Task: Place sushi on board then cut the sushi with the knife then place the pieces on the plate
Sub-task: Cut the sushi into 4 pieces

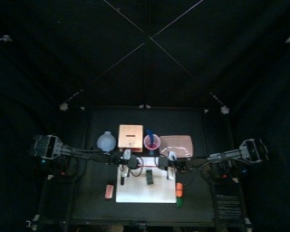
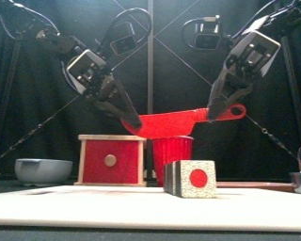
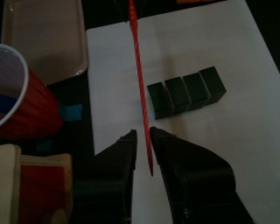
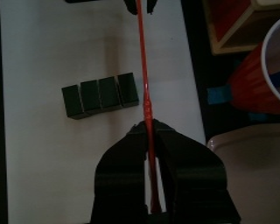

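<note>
The sushi roll (image 3: 187,94) lies whole near the middle of the white board (image 3: 230,48), so placing looks done. Only the right jaws clench the red knife (image 2: 179,120) above it. Cutting, then moving the pieces to the pink tray (image 1: 176,143), remains.

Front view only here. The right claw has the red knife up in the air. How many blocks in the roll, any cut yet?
Observer: Four blocks in the roll, all joined in one row on the white board.
Operator: Blade lined up over it?
Observer: No. In both wrist views the knife runs just past the roll's end nearest the red cup.
Operator: Where's the plate?
Observer: Pink plate is behind the board, right of the cup.
</note>
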{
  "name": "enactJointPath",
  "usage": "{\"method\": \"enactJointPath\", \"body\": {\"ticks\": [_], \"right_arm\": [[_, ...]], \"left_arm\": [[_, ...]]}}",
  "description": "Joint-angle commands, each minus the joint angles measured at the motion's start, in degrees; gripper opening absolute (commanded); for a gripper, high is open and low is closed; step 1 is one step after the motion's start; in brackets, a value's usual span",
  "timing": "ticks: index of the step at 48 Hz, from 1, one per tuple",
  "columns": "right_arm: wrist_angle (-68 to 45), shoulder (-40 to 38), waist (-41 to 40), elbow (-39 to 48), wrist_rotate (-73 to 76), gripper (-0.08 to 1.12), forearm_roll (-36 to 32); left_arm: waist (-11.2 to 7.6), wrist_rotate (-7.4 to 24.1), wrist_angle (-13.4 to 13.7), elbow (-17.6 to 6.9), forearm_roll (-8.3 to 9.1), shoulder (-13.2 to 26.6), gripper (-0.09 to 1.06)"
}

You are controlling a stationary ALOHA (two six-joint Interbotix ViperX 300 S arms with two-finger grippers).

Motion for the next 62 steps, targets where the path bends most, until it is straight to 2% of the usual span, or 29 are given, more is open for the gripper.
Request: {"method": "enactJointPath", "body": {"ticks": [1,9,16,31,42,62], "right_arm": [[-0.44,0.0,0.09,-1.32,-0.35,0.4,1.67],[0.35,2.11,0.44,-1.05,-0.88,0.4,4.31],[1.41,2.72,1.58,-1.32,-0.79,0.4,5.36],[3.25,2.72,2.29,-1.05,-0.88,0.4,7.29],[4.13,3.52,1.76,-0.97,-0.97,0.4,7.03],[5.36,5.36,1.58,-0.79,-1.05,0.4,6.86]], "left_arm": [[-0.44,0.0,-0.26,-1.49,0.09,0.35,0.52],[-1.58,-0.09,-0.26,-1.67,-0.26,1.49,0.52],[-3.08,-0.09,-0.18,-2.2,-1.41,2.2,0.52],[-5.62,0.0,-0.26,-2.37,-5.36,3.96,0.52],[-5.71,-0.09,-0.44,-3.16,-6.15,5.54,0.52],[-5.89,0.0,-0.26,-4.31,-6.24,7.29,0.52]]}}
